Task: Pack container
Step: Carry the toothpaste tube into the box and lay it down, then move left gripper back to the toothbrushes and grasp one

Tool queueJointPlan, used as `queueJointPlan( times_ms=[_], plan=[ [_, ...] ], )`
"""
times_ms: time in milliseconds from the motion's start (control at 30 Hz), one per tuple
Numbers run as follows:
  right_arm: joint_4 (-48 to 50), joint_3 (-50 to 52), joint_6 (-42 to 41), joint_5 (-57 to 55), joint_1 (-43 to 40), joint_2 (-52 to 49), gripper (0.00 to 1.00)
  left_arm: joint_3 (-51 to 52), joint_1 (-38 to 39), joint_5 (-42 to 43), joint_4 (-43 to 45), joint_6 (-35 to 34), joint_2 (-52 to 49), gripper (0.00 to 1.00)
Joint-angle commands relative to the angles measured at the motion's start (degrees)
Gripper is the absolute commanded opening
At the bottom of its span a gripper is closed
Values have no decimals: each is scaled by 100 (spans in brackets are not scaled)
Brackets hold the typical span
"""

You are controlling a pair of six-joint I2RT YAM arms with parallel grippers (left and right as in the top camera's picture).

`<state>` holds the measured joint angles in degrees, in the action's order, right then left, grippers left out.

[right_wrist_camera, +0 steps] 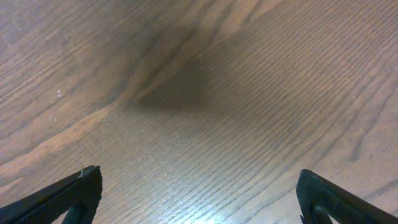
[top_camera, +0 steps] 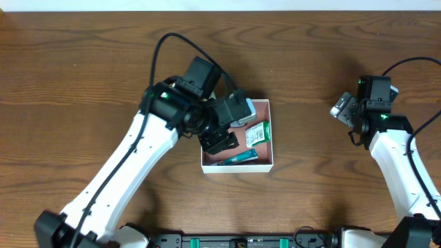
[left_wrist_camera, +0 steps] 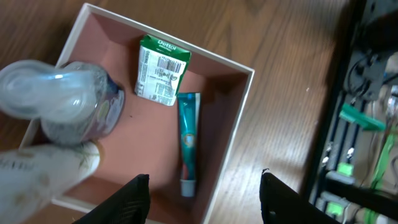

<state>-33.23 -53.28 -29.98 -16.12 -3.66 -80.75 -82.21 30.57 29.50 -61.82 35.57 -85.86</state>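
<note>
- Centrally in the overhead frame, slightly below the middle, the container (top_camera: 238, 167) is shown standing on the wooden table (top_camera: 76, 55). Its left part is covered by the left arm (top_camera: 138, 158).
- From the left wrist, the container (left_wrist_camera: 244, 106) is seen filling the upper left and centre of the frame. Its pinkish-brown floor is bordered by thin white walls.
- A green soap box (left_wrist_camera: 162, 77) printed with a barcode is laid flat on the floor near the upper wall. In the overhead frame it is found at the right side of the container (top_camera: 257, 132).
- A teal toothpaste tube (left_wrist_camera: 188, 142) is laid just below the soap box, with its white cap turned toward the lower edge of the frame. Whether the two touch cannot be told.
- A clear-capped bottle (left_wrist_camera: 71, 102) is seen at the left wall, and a white tube (left_wrist_camera: 43, 168) at the lower left. Both are blurred, and whether they rest on the floor cannot be told.
- The left gripper (left_wrist_camera: 205, 199) is held above the upper left and middle of the container. Its dark fingers (left_wrist_camera: 134, 199) are parted, and nothing is held between them.
- The right gripper (right_wrist_camera: 199, 193) is placed at the right of the overhead frame (top_camera: 342, 108), well apart from the container. Its fingers are spread wide over bare wood, and nothing is gripped.
</note>
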Motion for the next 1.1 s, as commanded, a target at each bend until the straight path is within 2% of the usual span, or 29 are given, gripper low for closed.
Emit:
queueJointPlan(
  times_ms=[0,233,400,467,633,1067],
  plan=[
    [-2,-28,-83,-81,-46,-28,99,-170,-282,-17,-111,-682,551,57],
    [-2,-28,-83,-81,-46,-28,99,-164,-1585,-802,-245,-1635,1204,58],
    [-2,-28,-83,-81,-46,-28,99,9,-2472,-1541,-103,-2376,990,59],
    [-4,-28,-83,-79,-46,-28,99,199,-2708,-1543,79,-2393,791,64],
    [-2,-28,-83,-81,-46,-28,99,577,-2935,-1547,474,-2393,109,66],
    [-2,-28,-83,-81,-46,-28,99,597,-3051,-1738,953,-2415,-1652,66]
  ],
)
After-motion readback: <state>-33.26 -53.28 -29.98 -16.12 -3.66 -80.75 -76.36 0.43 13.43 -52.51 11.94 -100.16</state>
